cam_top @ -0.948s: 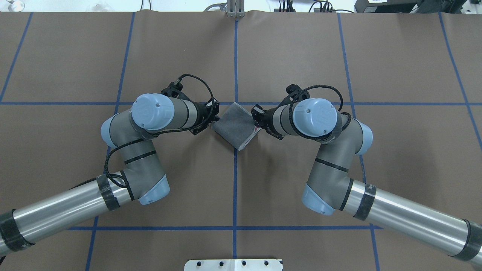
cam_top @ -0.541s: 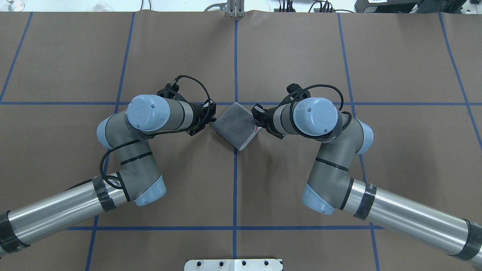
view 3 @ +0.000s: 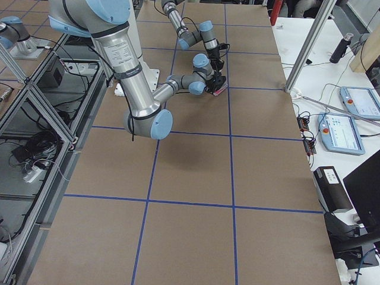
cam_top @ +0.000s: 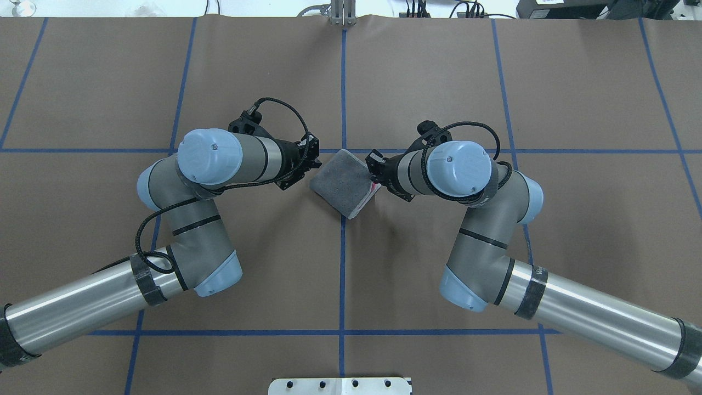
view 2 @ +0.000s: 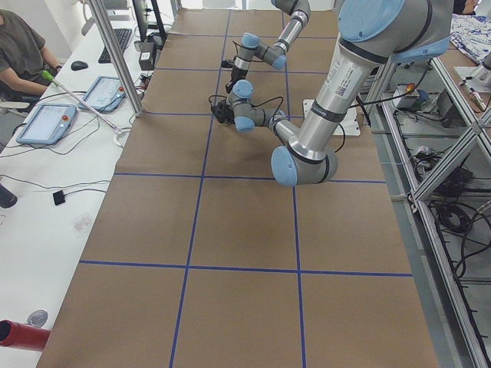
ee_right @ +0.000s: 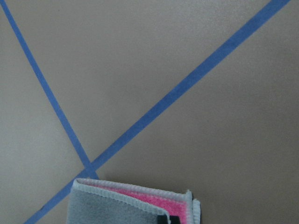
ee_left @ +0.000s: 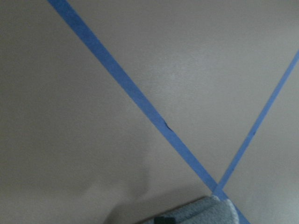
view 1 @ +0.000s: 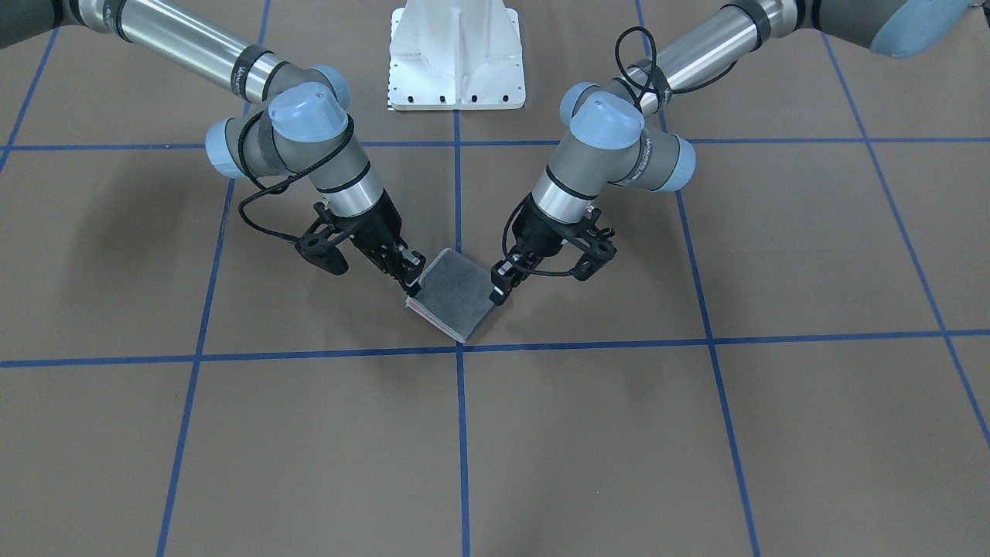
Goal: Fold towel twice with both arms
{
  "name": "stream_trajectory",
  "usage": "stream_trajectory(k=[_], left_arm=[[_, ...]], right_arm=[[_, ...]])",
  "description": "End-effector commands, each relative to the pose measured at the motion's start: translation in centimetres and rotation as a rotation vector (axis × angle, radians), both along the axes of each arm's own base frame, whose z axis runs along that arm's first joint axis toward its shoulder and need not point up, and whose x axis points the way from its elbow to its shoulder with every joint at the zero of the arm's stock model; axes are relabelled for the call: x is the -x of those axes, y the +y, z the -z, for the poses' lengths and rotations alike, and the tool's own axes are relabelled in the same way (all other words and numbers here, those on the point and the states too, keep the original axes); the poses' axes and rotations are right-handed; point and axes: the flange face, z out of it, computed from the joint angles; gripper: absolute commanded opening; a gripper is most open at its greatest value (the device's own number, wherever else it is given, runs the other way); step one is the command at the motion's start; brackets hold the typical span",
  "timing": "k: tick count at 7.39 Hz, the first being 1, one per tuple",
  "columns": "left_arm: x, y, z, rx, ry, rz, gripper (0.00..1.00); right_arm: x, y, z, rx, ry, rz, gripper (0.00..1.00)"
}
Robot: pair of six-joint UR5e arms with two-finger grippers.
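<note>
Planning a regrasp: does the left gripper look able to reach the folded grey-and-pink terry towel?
Probably yes: the left gripper hangs right beside the folded grey-and-pink terry towel, nothing between them.

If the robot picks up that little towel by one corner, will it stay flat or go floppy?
Probably floppy: the towel is fuzzy cloth, and its folded layers sit loose at the pink edge, so it would likely droop and unfold. It looks thin, so likely light. Lying flat, it shouldn't roll.
</note>
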Motion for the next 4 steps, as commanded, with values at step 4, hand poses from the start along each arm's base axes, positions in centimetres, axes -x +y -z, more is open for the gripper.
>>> stream_trajectory(k=[4], left_arm=[[-2.1, 1.0, -2.7, 0.017, -0.042, -0.024, 0.00]], right_arm=[[0.0, 0.0, 0.0, 0.000, -0.002, 0.001, 0.00]])
